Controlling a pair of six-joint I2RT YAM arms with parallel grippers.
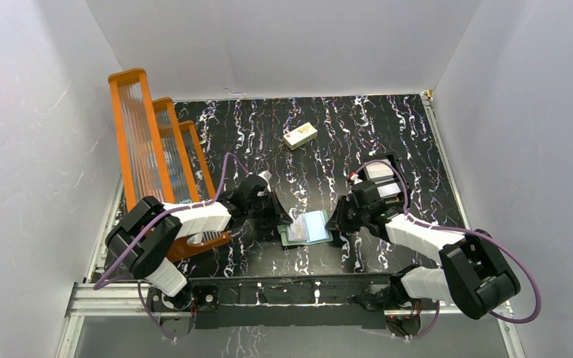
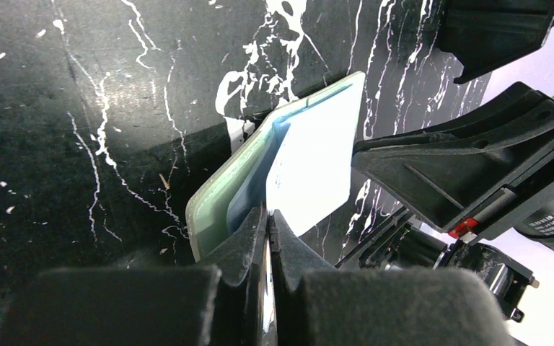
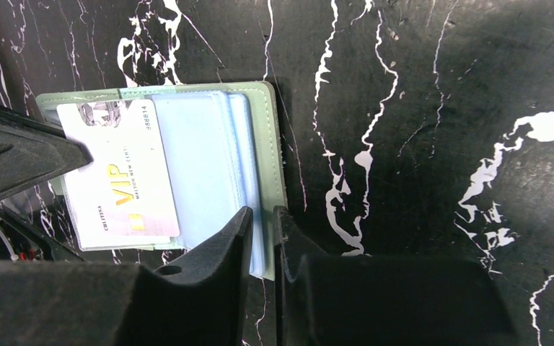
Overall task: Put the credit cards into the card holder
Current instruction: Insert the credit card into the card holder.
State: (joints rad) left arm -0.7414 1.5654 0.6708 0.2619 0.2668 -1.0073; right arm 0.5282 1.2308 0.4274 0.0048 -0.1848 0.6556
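The right gripper (image 3: 263,232) has its fingers drawn narrow, pinching the right-hand edge of the card holder (image 3: 273,144). The holder lies open and flat on the black marbled table (image 1: 268,134), near the middle and towards the near edge. Its cover is grey-green and its sleeves are pale blue and glossy. One whitish credit card (image 3: 119,173) with gold "VIP" lettering lies over the holder's left half. The left gripper (image 2: 269,220) is closed tight on the card's left edge. Both arms bend inward from the near edge, wrists low, and their grippers face each other across the holder. One cream block (image 1: 300,135) lies far back, and one orange rack (image 1: 153,142) stands on the left.
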